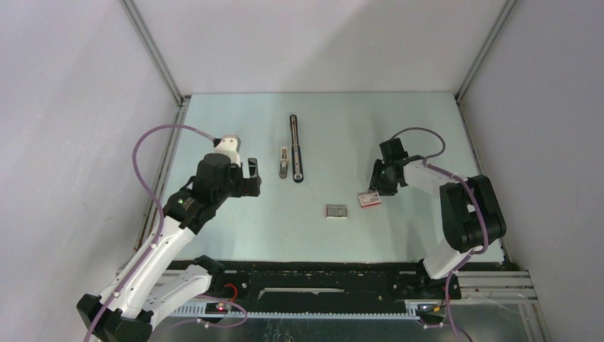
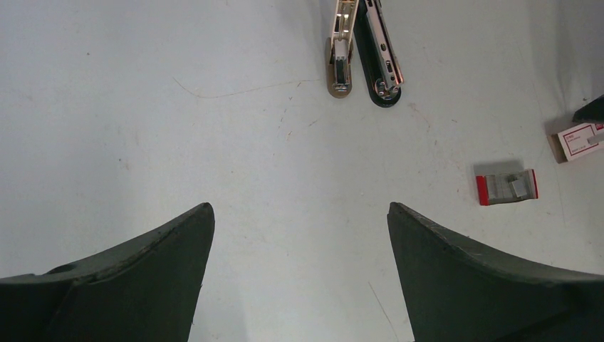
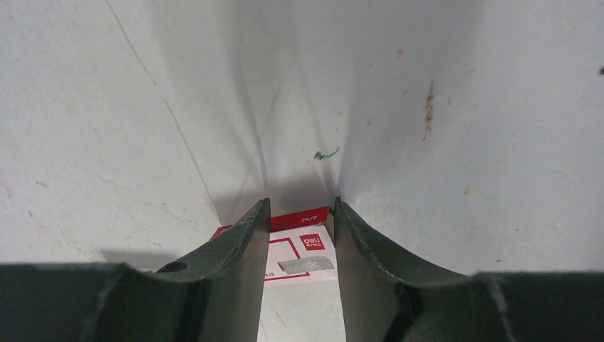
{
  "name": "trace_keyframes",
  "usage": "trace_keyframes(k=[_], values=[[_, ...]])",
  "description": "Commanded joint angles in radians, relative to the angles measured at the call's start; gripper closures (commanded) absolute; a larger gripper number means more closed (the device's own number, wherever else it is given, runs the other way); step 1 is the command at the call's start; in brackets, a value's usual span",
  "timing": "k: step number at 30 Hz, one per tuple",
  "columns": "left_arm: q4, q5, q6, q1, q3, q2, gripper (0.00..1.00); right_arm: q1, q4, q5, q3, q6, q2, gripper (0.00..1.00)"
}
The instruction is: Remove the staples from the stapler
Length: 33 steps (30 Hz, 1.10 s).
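Observation:
The stapler [image 1: 295, 148] is a long thin black bar lying lengthwise at the table's middle back; its rounded near end shows in the left wrist view [image 2: 382, 60]. A small stapler-like metal tool lies just left of it, also in the left wrist view [image 2: 341, 60]. My left gripper [image 1: 251, 178] is open and empty, left of the small tool; in its wrist view the left gripper [image 2: 299, 206] has bare table between the fingers. My right gripper [image 1: 377, 187] hovers over a red-and-white box [image 3: 303, 249], its jaws a narrow gap apart in the right wrist view [image 3: 300, 203], gripping nothing.
The red-and-white box [image 1: 370, 199] lies right of centre, under the right gripper's tips. A small grey tray [image 1: 336, 211] with a red sleeve [image 2: 507, 187] lies near the middle front. White walls enclose the table on three sides.

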Motion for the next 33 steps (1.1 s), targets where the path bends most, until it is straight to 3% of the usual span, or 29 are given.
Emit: trace_keyframes(k=[1, 7, 20, 33], values=[[0.019, 0.008, 0.012, 0.005, -0.003, -0.005, 0.03, 0.038, -0.046, -0.030, -0.045, -0.016, -0.004, 0.53], [0.042, 0.041, -0.103, 0.001, 0.002, -0.003, 0.03, 0.076, -0.053, -0.038, -0.059, -0.012, -0.029, 0.53], [0.295, 0.091, -0.249, -0.102, -0.145, 0.027, 0.00, 0.119, -0.035, -0.001, -0.134, 0.110, -0.087, 0.52], [0.402, -0.067, -0.355, -0.088, -0.229, -0.072, 0.00, 0.137, 0.013, 0.032, -0.210, 0.231, -0.192, 0.49]])
